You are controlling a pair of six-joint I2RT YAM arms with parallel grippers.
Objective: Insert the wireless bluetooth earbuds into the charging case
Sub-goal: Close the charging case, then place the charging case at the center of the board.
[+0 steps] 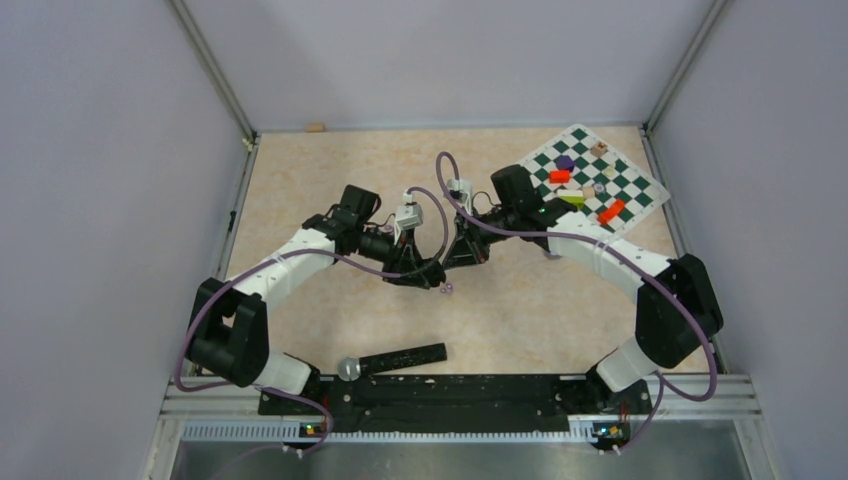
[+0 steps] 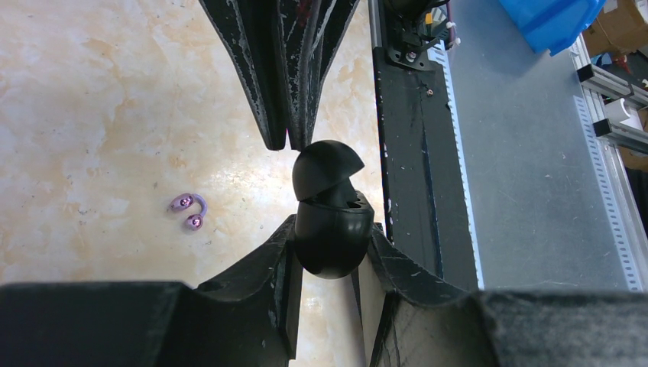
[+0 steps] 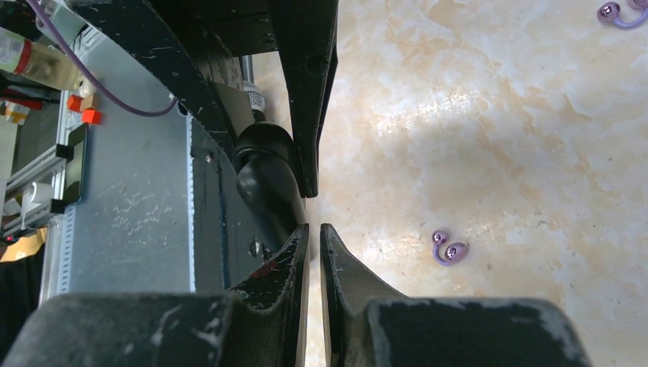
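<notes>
Beige marbled stone covers the table [image 1: 330, 180], which is walled in by pale panels. Both arms reach inward from their bases at the near edge, the left arm [image 1: 290, 260] and the right arm [image 1: 610, 255] meeting nose to nose over the middle of the table.

At the far right corner lies a green-and-white chessboard [image 1: 637, 186] turned like a diamond, with coloured blocks [image 1: 611, 211] scattered on it. A black bar [image 1: 400, 358] with a silvery round end lies near the arm bases.

The left claw [image 2: 333, 237] is clamped on the charging case [image 2: 332, 256], a glossy black oval held by its body above the table. The domed lid [image 2: 327, 168] is tilted up on one side, so the dark inside of the case shows under it.

The right claw [image 3: 314, 245] has its fingers drawn nearly together, with only a thin slit between them. Nothing is pinched there. In the left wrist view its tips hang just above the raised lid.

One lilac earbud [image 2: 189, 212], two shiny beads joined by a curved band, lies on the table beside the claws, apart from the case and touching neither claw. The second lilac earbud [image 3: 620, 11] lies well away from it, at the edge of the right wrist view.
</notes>
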